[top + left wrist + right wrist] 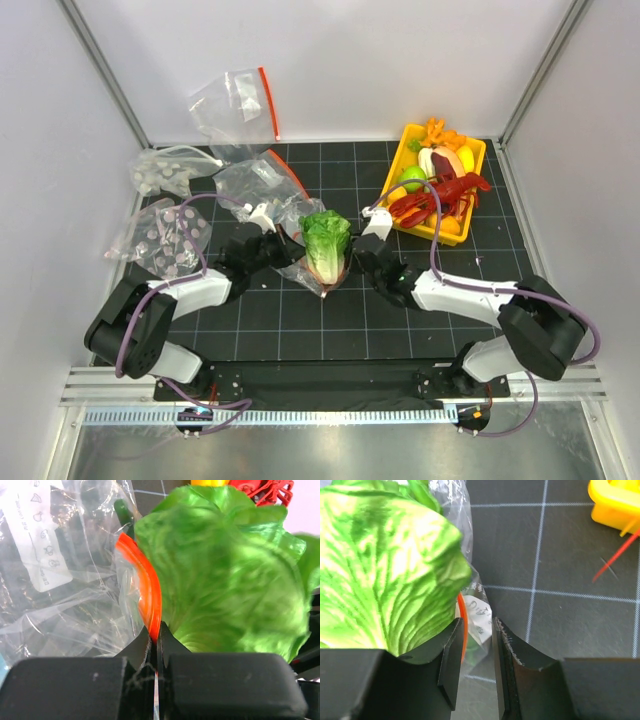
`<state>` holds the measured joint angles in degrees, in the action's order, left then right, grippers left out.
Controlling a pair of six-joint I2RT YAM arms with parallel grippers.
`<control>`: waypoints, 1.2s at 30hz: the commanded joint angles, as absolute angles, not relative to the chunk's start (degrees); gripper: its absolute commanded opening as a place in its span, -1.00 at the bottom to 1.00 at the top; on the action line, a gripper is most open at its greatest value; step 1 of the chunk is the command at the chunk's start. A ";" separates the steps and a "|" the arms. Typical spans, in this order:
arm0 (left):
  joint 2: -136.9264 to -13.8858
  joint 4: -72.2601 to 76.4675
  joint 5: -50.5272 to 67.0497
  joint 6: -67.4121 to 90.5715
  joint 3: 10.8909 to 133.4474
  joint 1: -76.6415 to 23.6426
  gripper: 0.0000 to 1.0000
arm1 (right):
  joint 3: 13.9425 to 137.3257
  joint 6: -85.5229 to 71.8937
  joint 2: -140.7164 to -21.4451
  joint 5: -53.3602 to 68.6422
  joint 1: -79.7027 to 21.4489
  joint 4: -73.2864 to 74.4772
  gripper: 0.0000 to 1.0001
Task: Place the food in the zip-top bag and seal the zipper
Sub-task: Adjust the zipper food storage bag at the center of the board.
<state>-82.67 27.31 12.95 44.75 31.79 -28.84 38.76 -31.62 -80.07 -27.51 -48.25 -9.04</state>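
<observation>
- Black gridded matting is laid over the table [330, 330], which is closed in by white walls.
- Dotted pouches [160, 235] are seen at 9 o'clock in the top view, with an empty clear bag at 11 o'clock.
- The left gripper [156, 641] is clamped tight on the zipper [147, 590], pinching the red-orange strip between its fingers.
- The zip-top bag [75, 605] is spread out at 9 o'clock from that grip, and its white label is turned upward.
- The lettuce [327, 240] is found near the middle of the mat. Its pale base points to 6 o'clock, and the zipper is bent round its left side.
- The right gripper [477, 627] is placed just beside the lettuce at 4 o'clock. Its fingers are set narrowly apart with the bag's edge between them; whether the film is pinched cannot be told.
- A yellow tray [440, 236] is set at 2 o'clock, and in it the round green fruit [412, 178], a yellow-orange piece [440, 130] and a red lobster [440, 195] are heaped.
</observation>
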 commanded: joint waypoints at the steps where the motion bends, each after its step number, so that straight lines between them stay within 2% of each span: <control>1: -81.65 27.16 12.13 44.03 33.66 -28.48 -1.00 | 41.31 -31.64 -80.86 -27.25 -48.08 -10.98 -0.27; 12: -81.65 26.72 12.13 44.03 33.84 -28.48 -0.99 | 42.28 -32.34 -84.81 -20.31 -48.16 -13.35 -0.24; 19: -82.09 26.54 12.57 44.03 34.19 -28.48 -1.00 | 39.56 -32.61 -82.45 -19.16 -48.08 -15.99 -0.19; 26: -82.18 26.10 12.92 43.86 34.45 -28.56 -1.00 | 39.11 -31.73 -81.39 -21.34 -50.00 -17.23 0.12; 36: -81.83 25.49 12.57 43.68 34.54 -28.48 -1.00 | 36.92 -30.94 -78.22 -25.14 -52.47 -17.75 0.12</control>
